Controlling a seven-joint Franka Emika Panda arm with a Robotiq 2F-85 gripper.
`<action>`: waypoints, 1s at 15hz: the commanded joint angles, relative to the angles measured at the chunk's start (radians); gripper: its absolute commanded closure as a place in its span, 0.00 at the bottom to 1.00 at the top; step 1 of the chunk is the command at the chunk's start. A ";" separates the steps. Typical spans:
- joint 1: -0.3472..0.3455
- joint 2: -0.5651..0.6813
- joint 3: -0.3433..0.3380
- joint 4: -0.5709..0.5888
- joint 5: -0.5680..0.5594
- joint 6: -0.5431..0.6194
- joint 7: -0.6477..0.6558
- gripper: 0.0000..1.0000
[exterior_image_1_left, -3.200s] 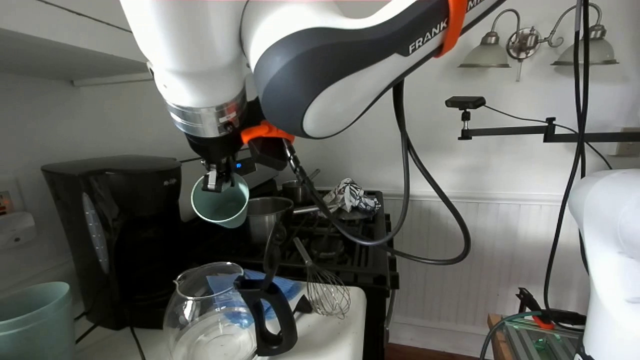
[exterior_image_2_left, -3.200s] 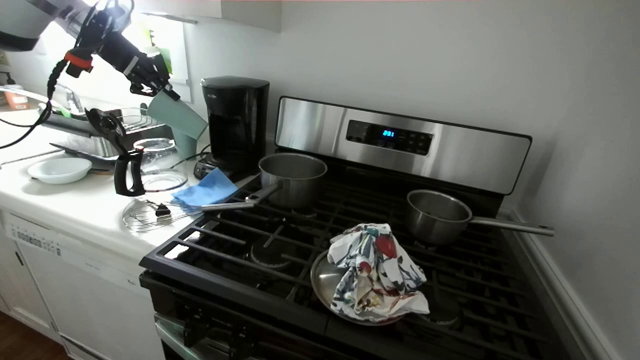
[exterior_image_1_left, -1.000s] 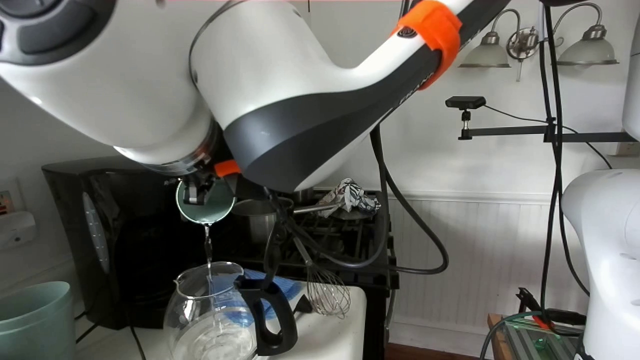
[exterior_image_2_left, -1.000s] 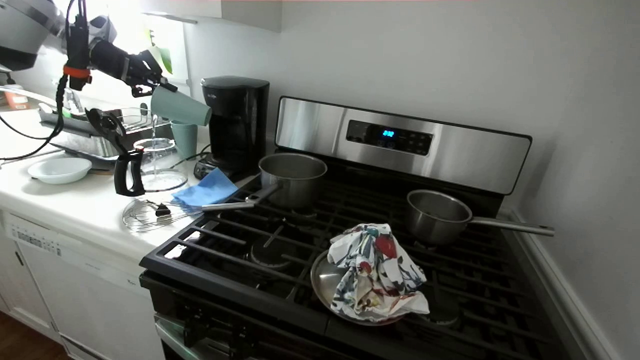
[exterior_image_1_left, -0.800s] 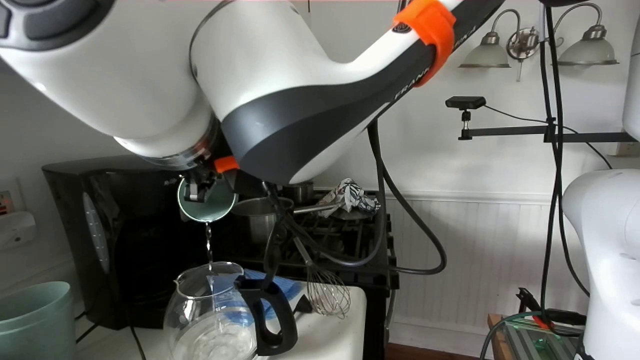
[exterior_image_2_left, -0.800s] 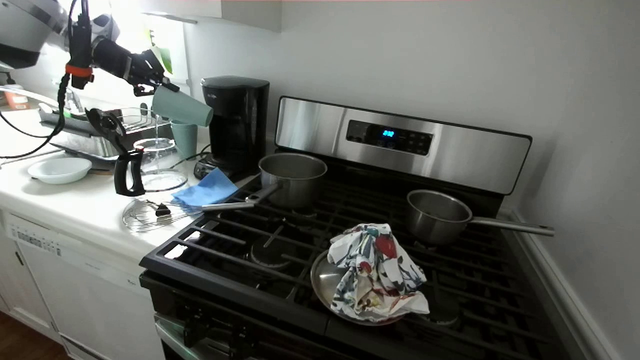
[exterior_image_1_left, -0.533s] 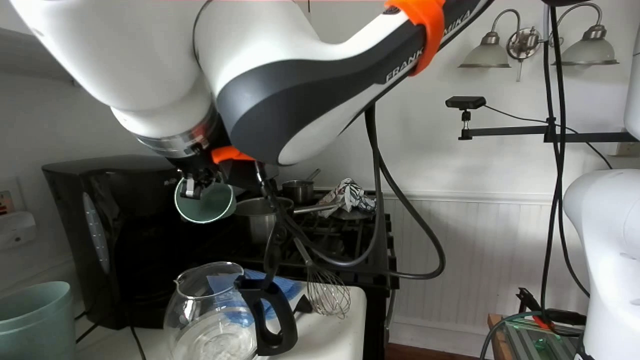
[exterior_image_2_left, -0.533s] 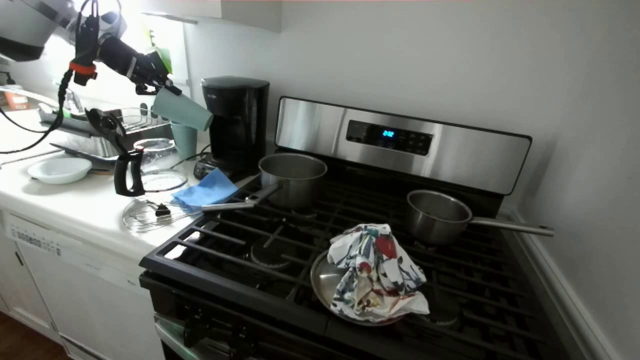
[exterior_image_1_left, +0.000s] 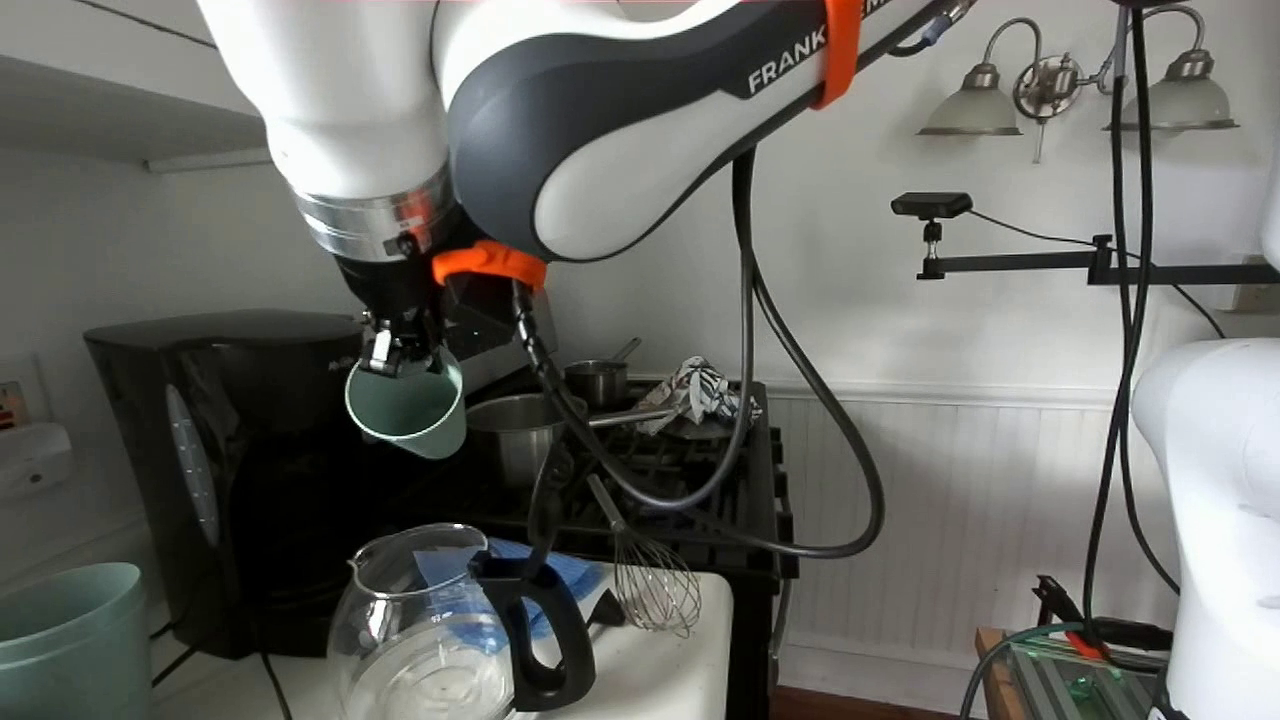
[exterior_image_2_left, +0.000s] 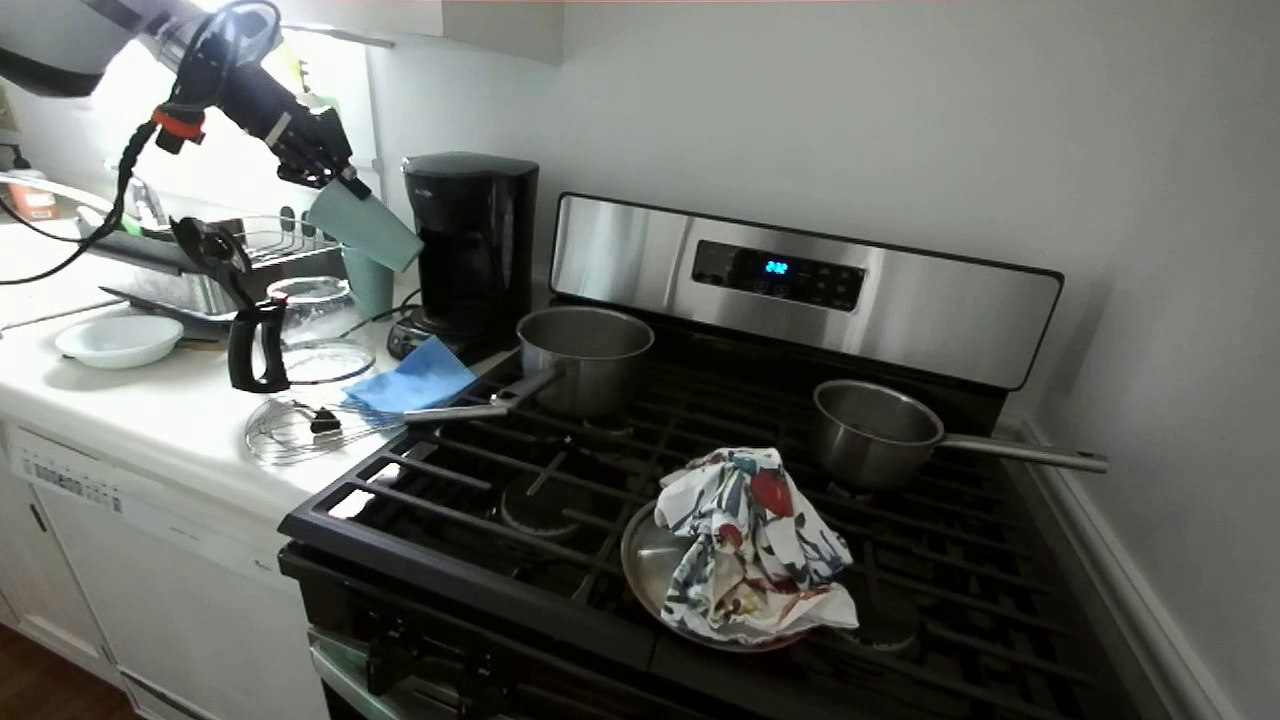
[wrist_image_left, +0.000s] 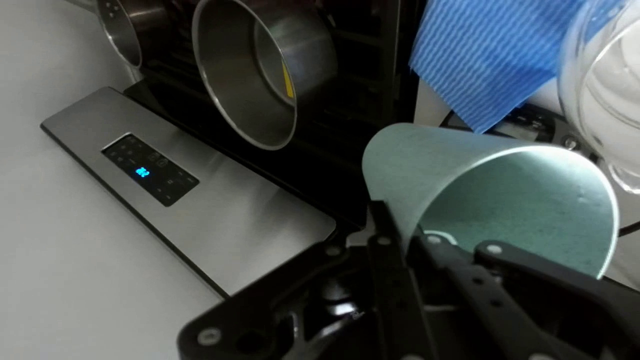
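1. Gripper (wrist_image_left: 409, 237): fingers drawn into a narrow pinch, holding the pale green cup (wrist_image_left: 500, 200) by its rim, one finger inside the wall, one outside.
2. Pale green cup: in the air, higher than the glass carafe (exterior_image_1_left: 400, 612); tilted, mouth higher than base. No stream shows at its lip; whether liquid lies within, I cannot tell.
3. Glass carafe: upright on the counter (exterior_image_2_left: 185, 415), black handle (exterior_image_1_left: 578, 645), lid (exterior_image_2_left: 212, 250) raised; seemingly some clear liquid at the bottom.
4. Neighbours: coffee maker (exterior_image_2_left: 475, 230); second cup (exterior_image_1_left: 70, 650), near it; blue cloth (exterior_image_2_left: 425, 375), close by the carafe; whisk (exterior_image_1_left: 655, 590), just beside the cloth.
5. Handling, in my judgement: the hold is at the rim alone, so the cup may swivel if swung quickly. Slow, small wrist turns and an even squeeze suit it.
6. Clearance: in an exterior view the cup's base end meets the coffee maker's outline; I cannot judge the gap, so a turn wants room there. The raised lid is best passed well above.
7. Tilt: any steeper lean is safest with the lip centred over the carafe's mouth, lest drips land on the counter.
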 joint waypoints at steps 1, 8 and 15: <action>-0.030 -0.069 -0.029 -0.038 0.117 0.069 -0.066 0.99; -0.068 -0.149 -0.072 -0.076 0.385 0.133 -0.253 0.99; -0.067 -0.246 -0.073 -0.126 0.552 0.281 -0.412 0.99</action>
